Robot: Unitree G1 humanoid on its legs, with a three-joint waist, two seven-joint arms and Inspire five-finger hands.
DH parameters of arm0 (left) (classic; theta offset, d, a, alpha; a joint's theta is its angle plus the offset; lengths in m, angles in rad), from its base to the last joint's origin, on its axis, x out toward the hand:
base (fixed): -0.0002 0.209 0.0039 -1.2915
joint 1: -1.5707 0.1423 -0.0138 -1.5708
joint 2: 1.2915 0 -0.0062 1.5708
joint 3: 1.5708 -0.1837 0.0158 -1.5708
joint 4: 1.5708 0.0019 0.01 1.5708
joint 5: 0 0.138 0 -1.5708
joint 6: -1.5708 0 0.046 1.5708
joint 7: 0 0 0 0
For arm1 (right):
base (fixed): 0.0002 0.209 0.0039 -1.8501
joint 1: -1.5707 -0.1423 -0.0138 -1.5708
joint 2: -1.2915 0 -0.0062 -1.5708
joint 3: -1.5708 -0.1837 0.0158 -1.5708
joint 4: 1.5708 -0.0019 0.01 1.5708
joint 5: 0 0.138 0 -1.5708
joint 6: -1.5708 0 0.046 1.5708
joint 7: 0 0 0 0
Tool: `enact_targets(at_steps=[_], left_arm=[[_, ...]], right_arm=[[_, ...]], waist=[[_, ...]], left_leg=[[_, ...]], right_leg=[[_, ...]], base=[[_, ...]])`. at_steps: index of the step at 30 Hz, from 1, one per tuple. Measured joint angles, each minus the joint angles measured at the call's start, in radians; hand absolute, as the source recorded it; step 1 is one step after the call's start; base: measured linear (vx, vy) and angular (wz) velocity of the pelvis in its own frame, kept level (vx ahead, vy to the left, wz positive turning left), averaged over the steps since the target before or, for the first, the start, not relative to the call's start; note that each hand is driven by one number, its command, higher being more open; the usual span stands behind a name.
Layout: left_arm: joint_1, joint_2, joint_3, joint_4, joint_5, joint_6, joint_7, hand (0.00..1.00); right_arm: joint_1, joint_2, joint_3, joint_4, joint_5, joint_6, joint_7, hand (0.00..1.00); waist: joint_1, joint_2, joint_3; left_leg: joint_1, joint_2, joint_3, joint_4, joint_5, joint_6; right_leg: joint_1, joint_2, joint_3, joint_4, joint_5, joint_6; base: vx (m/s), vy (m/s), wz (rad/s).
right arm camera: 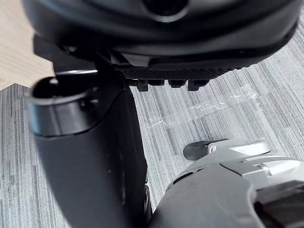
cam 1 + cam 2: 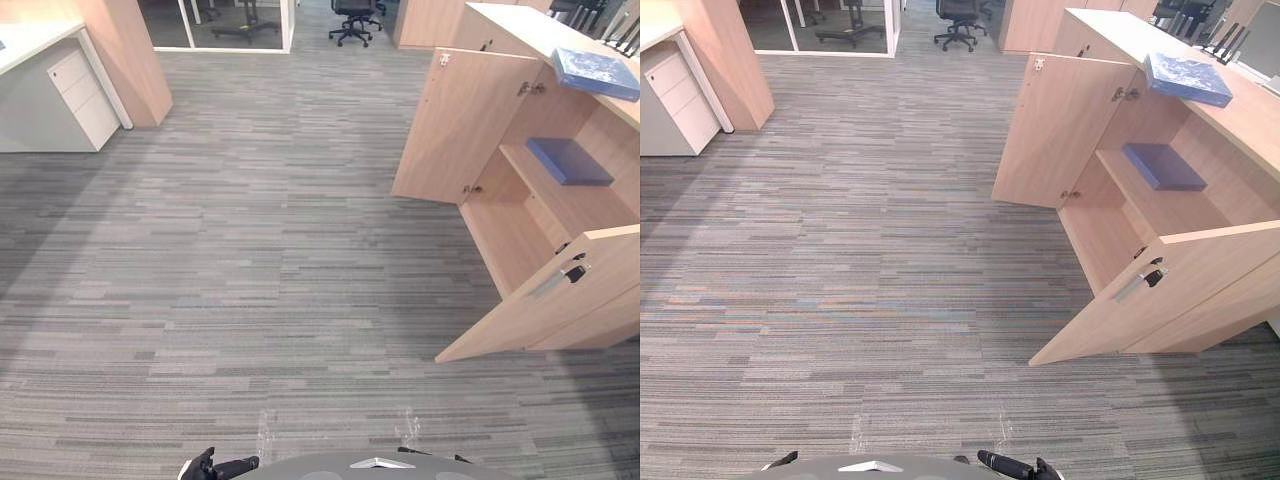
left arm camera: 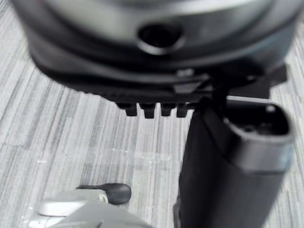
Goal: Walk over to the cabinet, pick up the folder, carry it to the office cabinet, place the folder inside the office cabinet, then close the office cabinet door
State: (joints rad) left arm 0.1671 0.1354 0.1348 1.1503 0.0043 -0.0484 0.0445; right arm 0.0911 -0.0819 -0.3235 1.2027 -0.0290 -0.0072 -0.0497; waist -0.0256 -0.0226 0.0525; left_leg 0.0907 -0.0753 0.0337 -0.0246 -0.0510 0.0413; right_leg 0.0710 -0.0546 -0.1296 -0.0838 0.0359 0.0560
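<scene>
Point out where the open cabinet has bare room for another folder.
The shelf is bare from the blue folder at its far end to the near door. The bottom compartment under it is bare too. The cabinet top holds a second folder. Nothing is crowded.

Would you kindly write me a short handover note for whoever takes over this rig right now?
Left hand and right hand: open, empty, down by the robot's sides.
Top folder lies on top of the office cabinet; shelf folder lies inside it.
Far door and near door stand open.
Left: close them; likely store the top folder first.
</scene>
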Motion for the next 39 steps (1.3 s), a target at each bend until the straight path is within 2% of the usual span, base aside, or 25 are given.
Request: enact_targets(at_steps=[7,11,13,15,16,17,18,19,20,21,23,24,25,26,27,28,29,30,32,33,34,35,36,37,39], left_arm=[[-0.001,-0.013,0.073,-0.001,-0.004,0.002,-0.007,1.00],[-0.001,-0.021,0.110,-0.001,-0.007,0.003,-0.011,1.00],[-0.001,-0.027,0.139,-0.012,-0.018,0.003,-0.011,1.00],[-0.004,-0.053,0.192,-0.059,-0.047,0.002,-0.011,1.00],[-0.005,-0.061,0.211,-0.079,-0.050,-0.001,-0.010,1.00],[-0.006,-0.090,0.270,-0.116,-0.058,-0.014,-0.011,1.00],[-0.005,-0.102,0.285,-0.122,-0.071,-0.017,-0.011,1.00],[-0.002,-0.115,0.307,-0.135,-0.084,-0.019,-0.015,1.00],[0.000,-0.117,0.308,-0.138,-0.091,-0.023,-0.014,1.00],[-0.003,-0.120,0.308,-0.141,-0.096,-0.035,-0.014,1.00],[-0.004,-0.122,0.306,-0.148,-0.106,-0.041,-0.015,1.00],[-0.004,-0.123,0.305,-0.149,-0.116,-0.041,-0.021,1.00],[-0.004,-0.123,0.304,-0.149,-0.116,-0.042,-0.022,1.00],[-0.003,-0.127,0.302,-0.147,-0.115,-0.042,-0.020,1.00],[-0.006,-0.128,0.305,-0.137,-0.118,-0.042,-0.020,1.00],[-0.005,-0.121,0.304,-0.137,-0.117,-0.043,-0.019,1.00],[-0.004,-0.111,0.304,-0.134,-0.116,-0.043,-0.016,1.00],[-0.004,-0.108,0.306,-0.127,-0.116,-0.042,-0.015,1.00],[-0.005,-0.093,0.311,-0.101,-0.116,-0.041,-0.017,1.00],[-0.004,-0.093,0.309,-0.083,-0.116,-0.037,-0.019,1.00],[0.000,-0.095,0.309,-0.053,-0.113,-0.030,-0.021,1.00],[0.006,-0.099,0.310,-0.042,-0.113,-0.026,-0.022,1.00],[0.021,-0.107,0.304,-0.035,-0.114,-0.015,-0.021,1.00],[0.033,-0.105,0.304,-0.019,-0.116,-0.012,-0.022,1.00],[0.042,-0.104,0.310,-0.004,-0.117,-0.009,-0.021,1.00]], right_arm=[[-0.010,0.007,-0.024,-0.005,0.003,0.000,0.005,1.00],[-0.010,0.012,-0.049,-0.005,0.002,0.001,0.006,1.00],[-0.011,0.021,-0.057,-0.008,0.002,0.001,0.006,1.00],[-0.003,0.021,-0.052,-0.036,0.004,0.002,0.010,1.00],[-0.001,0.021,-0.044,-0.044,0.004,0.002,0.010,1.00],[0.013,0.012,-0.020,-0.071,0.005,0.002,0.011,1.00],[0.012,0.009,-0.011,-0.082,0.004,0.002,0.010,1.00],[0.015,0.003,0.002,-0.088,0.003,0.002,0.004,1.00],[0.014,0.003,0.001,-0.093,0.003,0.003,0.001,1.00],[0.007,0.003,0.001,-0.099,0.003,0.003,0.000,1.00],[-0.003,0.004,0.001,-0.104,0.003,0.003,-0.001,1.00],[-0.008,0.003,0.001,-0.105,0.003,0.003,-0.002,1.00],[-0.008,0.002,0.001,-0.105,0.003,0.003,-0.002,1.00],[-0.005,-0.003,0.001,-0.105,0.003,0.003,-0.001,1.00],[-0.007,-0.004,-0.002,-0.094,0.001,0.004,-0.004,1.00],[-0.011,0.000,-0.003,-0.083,0.000,0.006,-0.003,1.00],[-0.031,0.011,-0.003,-0.071,-0.003,0.008,0.002,1.00],[-0.041,0.020,-0.004,-0.066,-0.004,0.008,0.004,1.00],[-0.073,0.053,-0.023,-0.041,-0.005,0.007,0.012,1.00],[-0.079,0.055,-0.024,-0.034,-0.005,0.008,0.022,1.00],[-0.081,0.054,-0.037,-0.033,-0.005,0.008,0.028,1.00],[-0.079,0.051,-0.047,-0.042,-0.005,0.004,0.027,1.00],[-0.079,0.042,-0.062,-0.048,-0.003,0.000,0.029,1.00],[-0.077,0.038,-0.075,-0.065,-0.001,-0.003,0.027,1.00],[-0.069,0.038,-0.077,-0.101,-0.001,-0.008,0.019,1.00]], waist=[[-0.001,-0.003,0.011],[0.000,-0.004,0.015],[0.004,-0.005,0.036],[0.021,0.007,0.065],[0.023,0.007,0.073],[0.033,0.024,0.084],[0.042,0.023,0.089],[0.053,0.029,0.089],[0.052,0.030,0.090],[0.057,0.030,0.090],[0.062,0.029,0.090],[0.067,0.029,0.090],[0.068,0.029,0.090],[0.071,0.038,0.085],[0.075,0.038,0.078],[0.076,0.021,0.073],[0.082,0.003,0.060],[0.087,-0.004,0.055],[0.106,-0.030,0.028],[0.110,-0.027,0.018],[0.117,-0.005,0.011],[0.118,0.004,0.007],[0.105,0.016,0.003],[0.091,0.027,0.008],[0.074,0.037,0.015]], left_leg=[[-0.035,0.010,0.031,-0.015,-0.005,-0.008],[-0.033,0.022,0.035,-0.008,-0.024,-0.019],[-0.055,0.035,0.045,0.101,-0.087,-0.027],[-0.155,0.082,0.074,0.406,-0.195,-0.080],[-0.195,0.095,0.085,0.512,-0.199,-0.085],[-0.298,0.145,0.112,0.781,-0.168,-0.092],[-0.337,0.165,0.118,0.868,-0.155,-0.094],[-0.372,0.186,0.125,0.944,-0.189,-0.081],[-0.399,0.195,0.122,0.950,-0.220,-0.076],[-0.435,0.205,0.124,0.911,-0.240,-0.080],[-0.466,0.209,0.122,0.813,-0.238,-0.084],[-0.480,0.209,0.115,0.684,-0.217,-0.089],[-0.481,0.209,0.112,0.638,-0.200,-0.088],[-0.469,0.211,0.095,0.535,-0.156,-0.090],[-0.463,0.203,0.127,0.542,-0.081,-0.068],[-0.463,0.187,0.141,0.543,-0.099,-0.066],[-0.465,0.171,0.158,0.543,-0.122,-0.051],[-0.464,0.167,0.168,0.543,-0.127,-0.040],[-0.435,0.123,0.214,0.500,-0.145,-0.010],[-0.408,0.103,0.227,0.465,-0.145,0.000],[-0.335,0.072,0.241,0.387,-0.139,0.015],[-0.297,0.057,0.245,0.350,-0.133,0.024],[-0.237,0.036,0.246,0.297,-0.127,0.035],[-0.167,0.014,0.234,0.250,-0.124,0.043],[-0.077,-0.002,0.217,0.199,-0.125,0.045]], right_leg=[[-0.052,0.007,0.026,0.000,0.005,-0.003],[-0.048,0.016,0.025,0.001,-0.011,-0.016],[-0.016,0.022,0.026,0.007,-0.025,-0.024],[0.002,0.041,0.028,0.053,-0.073,-0.042],[0.007,0.043,0.028,0.068,-0.088,-0.044],[0.024,0.058,0.036,0.104,-0.128,-0.060],[0.034,0.061,0.046,0.118,-0.144,-0.068],[0.059,0.057,0.064,0.142,-0.174,-0.073],[0.072,0.049,0.072,0.156,-0.191,-0.071],[0.077,0.030,0.083,0.169,-0.202,-0.064],[0.078,0.001,0.101,0.170,-0.215,-0.038],[0.096,-0.040,0.114,0.167,-0.239,-0.006],[0.105,-0.053,0.115,0.166,-0.251,0.008],[0.122,-0.073,0.113,0.166,-0.275,0.037],[0.145,-0.099,0.110,0.165,-0.294,0.061],[0.142,-0.117,0.102,0.165,-0.284,0.062],[0.130,-0.134,0.079,0.158,-0.241,0.045],[0.125,-0.142,0.073,0.153,-0.218,0.043],[0.099,-0.196,0.077,0.163,-0.145,0.076],[0.083,-0.215,0.078,0.196,-0.120,0.079],[0.037,-0.241,0.084,0.323,-0.086,0.079],[0.010,-0.251,0.091,0.402,-0.074,0.069],[-0.038,-0.272,0.088,0.545,-0.053,0.064],[-0.102,-0.293,0.077,0.766,-0.059,0.034],[-0.192,-0.310,0.009,1.015,-0.112,-0.036]], base=[[-0.03,-0.022,-0.14],[0.05,-0.027,-0.01],[0.13,-0.032,-0.05],[0.10,-0.041,-0.04],[0.08,-0.080,-0.03],[0.08,-0.053,-0.08],[0.14,-0.016,-0.24],[0.21,0.048,-0.24],[0.27,0.087,-0.33],[0.24,0.102,-0.28],[0.22,0.170,-0.37],[0.28,0.240,-0.30],[0.39,0.337,-0.23],[0.39,0.351,-0.06],[0.42,0.368,-0.07],[0.51,0.409,-0.12],[0.41,0.304,-0.18],[0.47,0.350,-0.30],[0.37,0.280,-0.30],[0.42,0.317,-0.29],[0.33,0.265,-0.24],[0.31,0.255,-0.17],[0.21,0.178,0.12],[0.23,0.187,0.21],[0.23,0.162,0.29]])
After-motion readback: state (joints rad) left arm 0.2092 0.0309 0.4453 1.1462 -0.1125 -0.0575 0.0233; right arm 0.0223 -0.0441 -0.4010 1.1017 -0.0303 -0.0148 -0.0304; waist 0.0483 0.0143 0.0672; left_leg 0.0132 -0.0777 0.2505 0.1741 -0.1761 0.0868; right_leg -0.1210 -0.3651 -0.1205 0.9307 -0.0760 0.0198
